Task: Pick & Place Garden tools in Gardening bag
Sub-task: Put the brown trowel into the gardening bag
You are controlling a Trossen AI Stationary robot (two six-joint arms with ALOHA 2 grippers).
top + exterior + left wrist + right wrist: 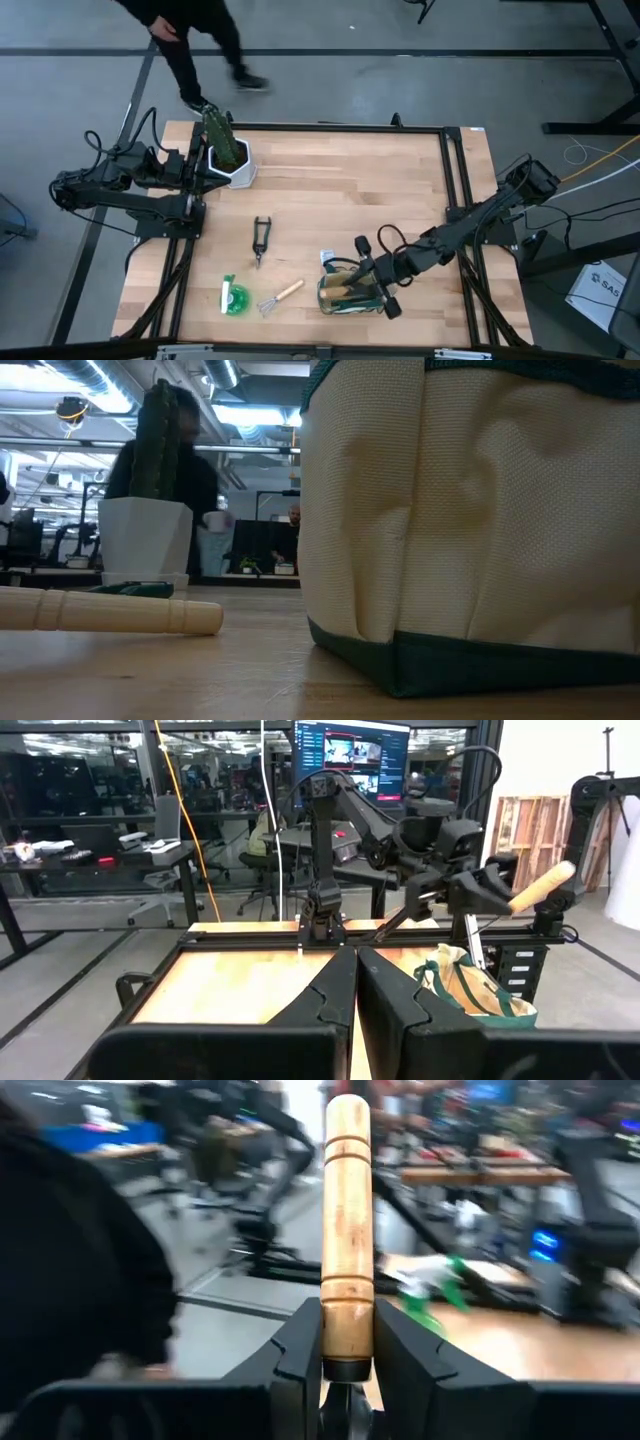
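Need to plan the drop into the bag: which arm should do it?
Right. The right hand already grips the wooden-handled trowel above the gardening bag; the left hand waits shut by the plant pot.

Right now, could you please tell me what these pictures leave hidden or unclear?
- Trowel: right wrist view shows only its wooden handle; the right tool hides the metal end.
- Gardening bag: low view cuts off its top and right side.
- Plant pot: hides part of the person behind it.

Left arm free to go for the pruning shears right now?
Probably yes. The left gripper is shut and empty, parked by the plant pot. The pruning shears lie in the open with bare table between; the right gripper is over the gardening bag.
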